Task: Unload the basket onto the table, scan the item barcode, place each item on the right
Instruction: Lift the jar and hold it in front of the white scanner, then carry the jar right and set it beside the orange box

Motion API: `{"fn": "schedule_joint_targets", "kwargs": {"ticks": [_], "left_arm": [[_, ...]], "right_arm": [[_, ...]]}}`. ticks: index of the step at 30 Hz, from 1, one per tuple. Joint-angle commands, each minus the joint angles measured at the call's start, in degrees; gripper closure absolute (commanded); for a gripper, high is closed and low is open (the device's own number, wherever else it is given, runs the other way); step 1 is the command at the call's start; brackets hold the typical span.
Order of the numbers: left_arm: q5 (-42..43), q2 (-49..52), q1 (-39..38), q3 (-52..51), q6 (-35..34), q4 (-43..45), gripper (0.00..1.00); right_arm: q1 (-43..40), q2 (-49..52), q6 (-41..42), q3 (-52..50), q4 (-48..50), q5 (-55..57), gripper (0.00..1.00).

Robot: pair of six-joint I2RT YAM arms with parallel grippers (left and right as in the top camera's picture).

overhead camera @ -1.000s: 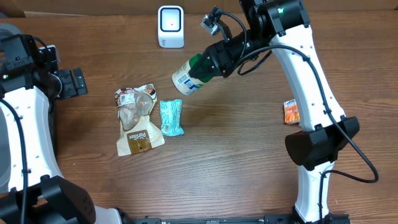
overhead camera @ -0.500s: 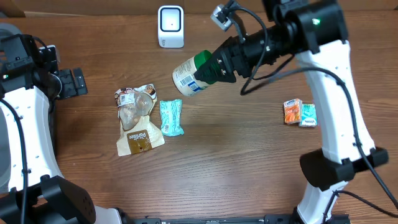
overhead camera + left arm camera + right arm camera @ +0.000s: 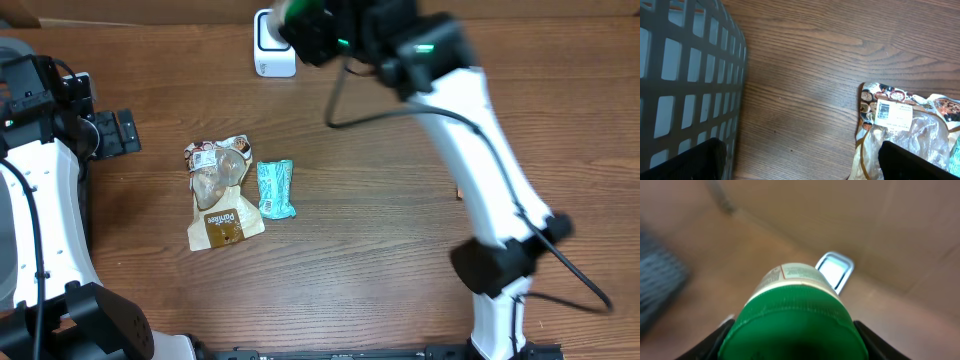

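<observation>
Bottle (image 3: 790, 287) sits gripped between the 2 fingers (image 3: 715, 342) of the right hand (image 3: 794, 342), green cap nearest the wrist, label end aimed at the scanner (image 3: 835, 270) just ahead of it, probably to present the barcode. Left hand (image 3: 800, 167) fully spread, empty, beside a basket (image 3: 690, 75), snack bag (image 3: 900, 125) in front, clear of the scan.

Overhead looks straight down; wrist views, close, show scanner (image 3: 272, 58) (image 3: 836, 270) (right) and snack bag (image 3: 222, 200) (image 3: 910, 135) (left).

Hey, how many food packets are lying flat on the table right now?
4: a brown-and-white crinkled snack bag left of centre, a small teal plastic packet just to its right, and two more small ones mostly hidden under the white right arm.
</observation>
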Motion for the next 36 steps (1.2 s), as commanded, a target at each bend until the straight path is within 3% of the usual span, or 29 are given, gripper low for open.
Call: {"fn": "schedule_joint_targets", "kwargs": {"ticks": [1,5,12,19,30,36], "left_arm": [[-0.37,-0.31,0.63,-0.22,-0.76,0.26,0.00],[-0.37,-0.31,0.63,-0.22,-0.76,0.26,0.00],[-0.37,-0.31,0.63,-0.22,-0.76,0.26,0.01],[-0.37,-0.31,0.63,-0.22,-0.76,0.26,0.00],[-0.37,-0.31,0.61,-0.22,-0.76,0.26,0.01],[-0.39,-0.31,0.63,-0.22,-0.76,0.28,0.00]], "right_arm": [[0.37,7.52,-8.50,-0.09,11.54,19.08,0.70],[0.35,14.23,-25.35,-0.09,24.30,19.02,0.65],[0.35,23.67,-40.02,-0.09,41.62,18.75,0.61],[0.35,28.85,-40.76,-0.09,48.87,16.81,0.62],[0.28,29.33,-40.79,-0.07,47.56,16.87,0.63],[0.63,24.59,-38.82,-0.07,43.47,14.82,0.66]]}}
